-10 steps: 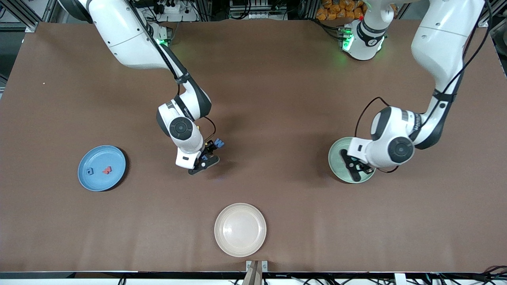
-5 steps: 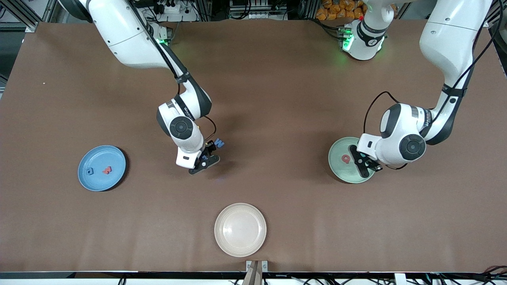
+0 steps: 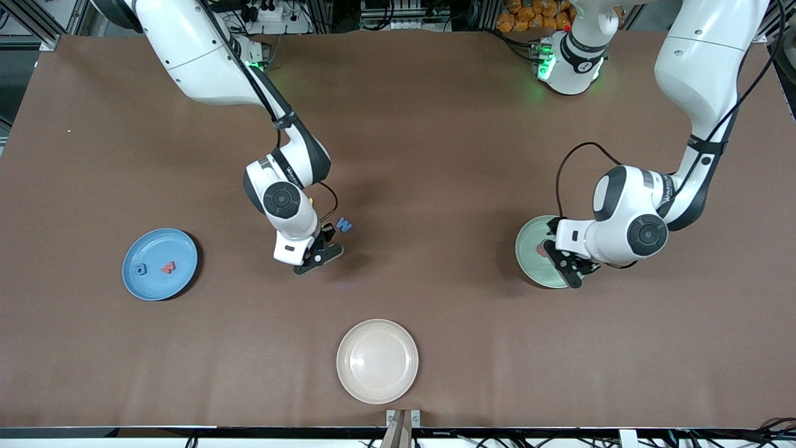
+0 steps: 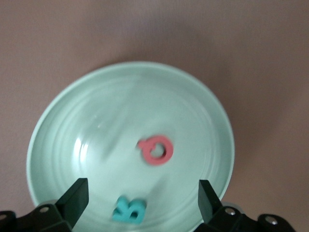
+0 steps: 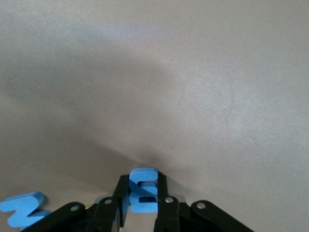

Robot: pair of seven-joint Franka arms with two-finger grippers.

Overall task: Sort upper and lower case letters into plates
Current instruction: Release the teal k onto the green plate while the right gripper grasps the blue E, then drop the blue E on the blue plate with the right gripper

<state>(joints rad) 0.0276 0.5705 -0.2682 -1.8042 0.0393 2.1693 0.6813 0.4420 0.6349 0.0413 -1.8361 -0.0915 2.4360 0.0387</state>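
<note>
My right gripper (image 3: 319,249) is shut on a small blue letter (image 5: 143,190) and holds it just above the brown table. A blue letter W (image 3: 344,224) lies on the table beside it and also shows in the right wrist view (image 5: 23,215). The sky blue plate (image 3: 155,249) holds a blue letter (image 3: 140,270) and a red letter (image 3: 168,267). My left gripper (image 3: 564,266) is open over the mint green plate (image 3: 528,249). In the left wrist view (image 4: 142,203) that plate (image 4: 106,111) holds a red letter (image 4: 156,150) and a teal letter (image 4: 129,210).
A cream-white plate (image 3: 377,361) stands near the table's front edge, nearer to the front camera than both grippers. Brown table surface lies between the plates.
My right gripper has closed on the blue letter, beside the W. My left hand opened over the green plate.
</note>
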